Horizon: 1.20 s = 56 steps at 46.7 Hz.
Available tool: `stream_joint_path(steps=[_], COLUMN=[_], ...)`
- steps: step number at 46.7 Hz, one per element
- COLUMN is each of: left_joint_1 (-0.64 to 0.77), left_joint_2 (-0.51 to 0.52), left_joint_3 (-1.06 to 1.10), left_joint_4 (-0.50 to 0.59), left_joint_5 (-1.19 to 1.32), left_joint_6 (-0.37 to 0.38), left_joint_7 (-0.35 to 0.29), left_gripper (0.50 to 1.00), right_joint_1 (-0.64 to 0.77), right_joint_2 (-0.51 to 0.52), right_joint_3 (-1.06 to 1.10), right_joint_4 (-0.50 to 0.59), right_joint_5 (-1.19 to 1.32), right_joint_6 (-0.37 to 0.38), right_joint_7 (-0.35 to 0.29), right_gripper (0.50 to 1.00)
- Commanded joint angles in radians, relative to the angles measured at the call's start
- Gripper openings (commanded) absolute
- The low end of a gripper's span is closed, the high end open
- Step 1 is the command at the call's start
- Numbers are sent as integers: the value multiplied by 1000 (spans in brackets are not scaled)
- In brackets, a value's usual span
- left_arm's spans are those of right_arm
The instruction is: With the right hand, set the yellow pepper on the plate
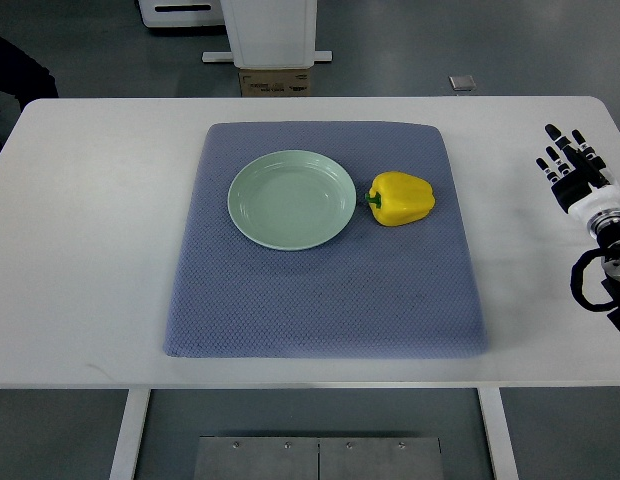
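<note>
A yellow pepper (401, 198) lies on its side on the blue-grey mat (325, 290), its green stem pointing left. Just left of it sits an empty pale green plate (291, 199), almost touching the stem. My right hand (570, 160) hovers over the white table near the right edge, well to the right of the pepper, with its black fingers (557, 145) spread and holding nothing. The left arm does not show.
The white table (90, 250) extends beyond the mat on all sides. Behind its far edge stand a white machine base (270, 35) and a cardboard box (275, 82). A dark shape (15, 70) sits at the far left.
</note>
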Motion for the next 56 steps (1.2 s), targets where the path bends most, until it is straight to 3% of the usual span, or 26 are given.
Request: stream_joint_path(steps=[1,44,56], left_joint_1=[2,3,3], left_joint_2=[0,0,0], left_joint_3=[0,2,2], left_joint_4=[0,0,0], left_joint_5=[0,0,0], left_joint_6=[0,-2,-2], left_joint_7=[0,0,0], left_gripper=[1000,1000,1000], right_joint_1=[0,45,55], right_joint_2=[2,14,14], right_joint_3=[0,2,-23], right_joint_4=[2,5,120], right_joint_5=[0,0,-40], right_joint_6=[0,3,72], right_joint_7=[0,11,40], right_gripper=[1000,1000,1000])
